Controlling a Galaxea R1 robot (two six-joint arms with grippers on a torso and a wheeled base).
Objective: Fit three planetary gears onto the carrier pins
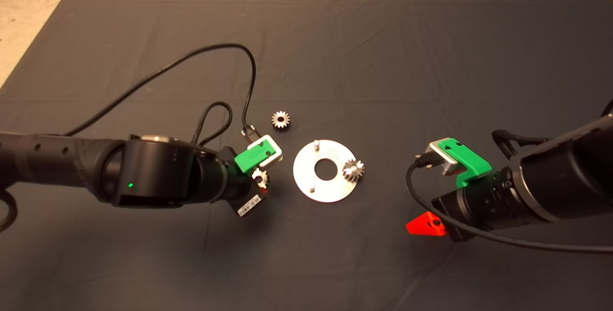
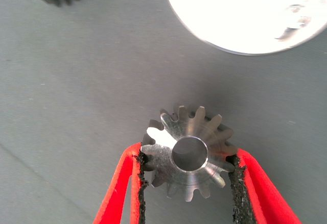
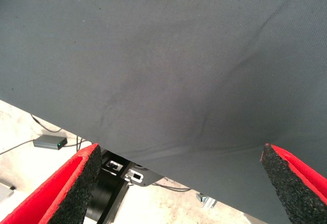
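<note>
Even overhead light, soft shadows on the mat [image 1: 335,38], plate [image 2: 245,25] glaring white (overexposed), sharp focus

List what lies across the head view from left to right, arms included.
Left arm → left claw gripping a gear → carrier plate → gear on its pin → right claw.

Shiny machined-metal gear [image 2: 189,155]; rough black foam pads [image 2: 238,183] on glossy red plastic fingers; bright smooth metal carrier plate [image 1: 306,177]; matt woven cloth mat [image 1: 383,62].
</note>
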